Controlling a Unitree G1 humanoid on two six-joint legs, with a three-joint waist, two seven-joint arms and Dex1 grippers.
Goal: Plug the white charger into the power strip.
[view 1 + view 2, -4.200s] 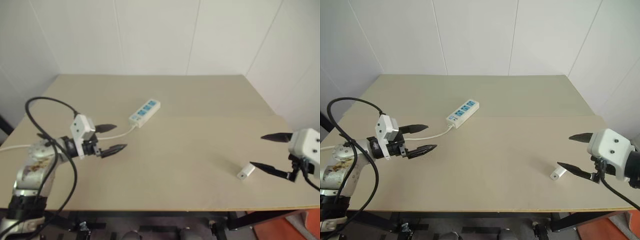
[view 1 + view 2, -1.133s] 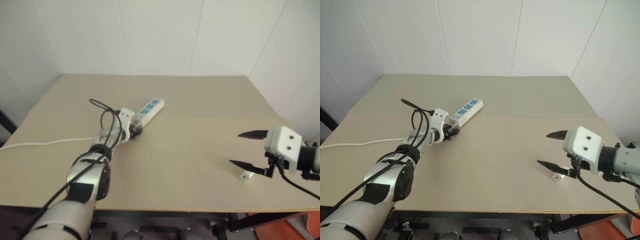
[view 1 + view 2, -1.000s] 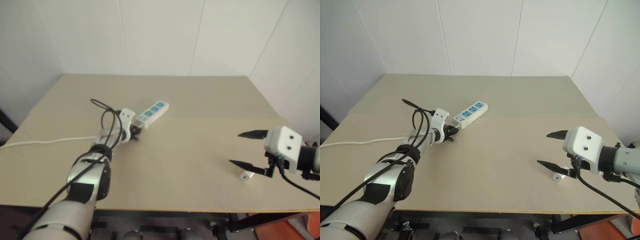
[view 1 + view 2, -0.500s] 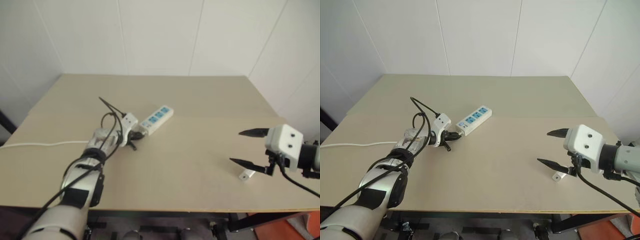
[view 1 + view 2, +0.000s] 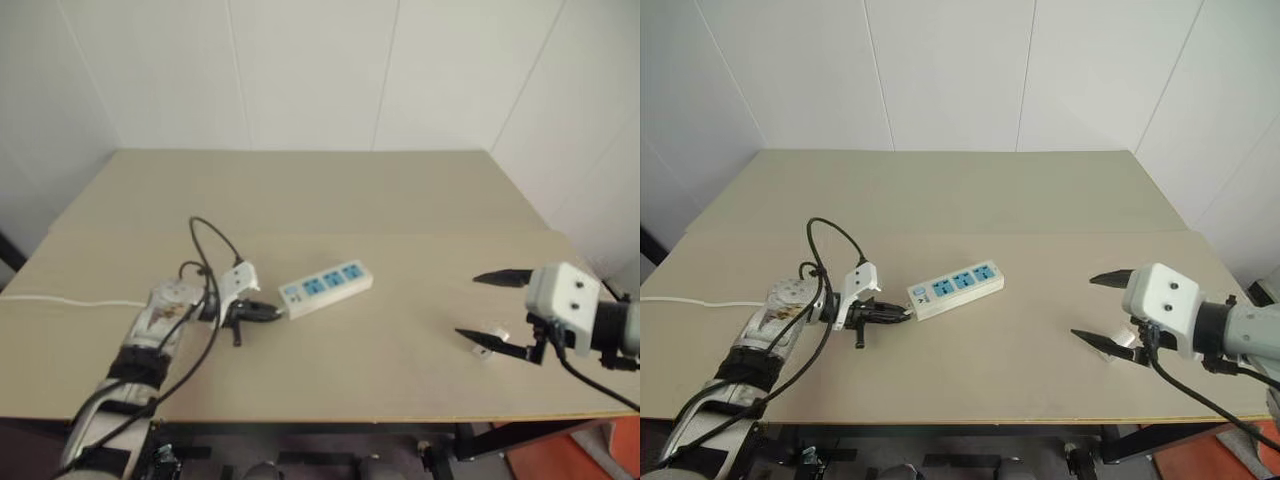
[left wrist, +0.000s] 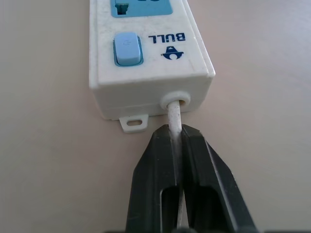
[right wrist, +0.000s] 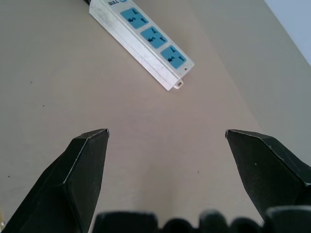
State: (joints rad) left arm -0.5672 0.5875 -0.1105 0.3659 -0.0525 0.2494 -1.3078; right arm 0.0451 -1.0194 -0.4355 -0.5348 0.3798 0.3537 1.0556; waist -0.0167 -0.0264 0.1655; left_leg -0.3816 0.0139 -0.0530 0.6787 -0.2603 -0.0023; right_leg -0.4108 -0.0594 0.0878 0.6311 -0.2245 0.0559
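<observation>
A: While going from biggest down: table (image 5: 400,200), tan top, fills most of both head views, white walls behind.

B: Next, arms?

A: Left arm low on left side of table, black cable looped over it. Right arm at right edge, white housing, hangs above table.

B: Power strip?

A: Power strip (image 5: 325,289) flat on table, left of centre, long axis slanted, three blue socket faces up. Switch end toward left gripper, far end toward middle of table. Blue switch and printed logo visible in left wrist view (image 6: 146,58).

B: Left gripper?

A: Left gripper (image 5: 258,313) just beside switch end of strip, pointing at it. Fingers (image 6: 150,189) pinched tight on white cord (image 6: 174,121), right where cord leaves strip housing. Not touching housing itself, only cord. Rest of cord (image 5: 70,300) trails off left edge of table.

B: Right gripper?

A: Right gripper (image 5: 500,312) spread wide, nothing between fingers, tips pointing toward centre of table. Well apart from strip.

B: Charger?

A: White charger (image 5: 492,338) on table near right front edge, small, partly hidden behind lower right finger. Well below that finger; no contact. Well apart from power strip, not plugged.

B: Right wrist view?

A: Both black fingers (image 7: 82,174) wide apart, strip (image 7: 146,41) beyond them, bare tabletop between.
</observation>
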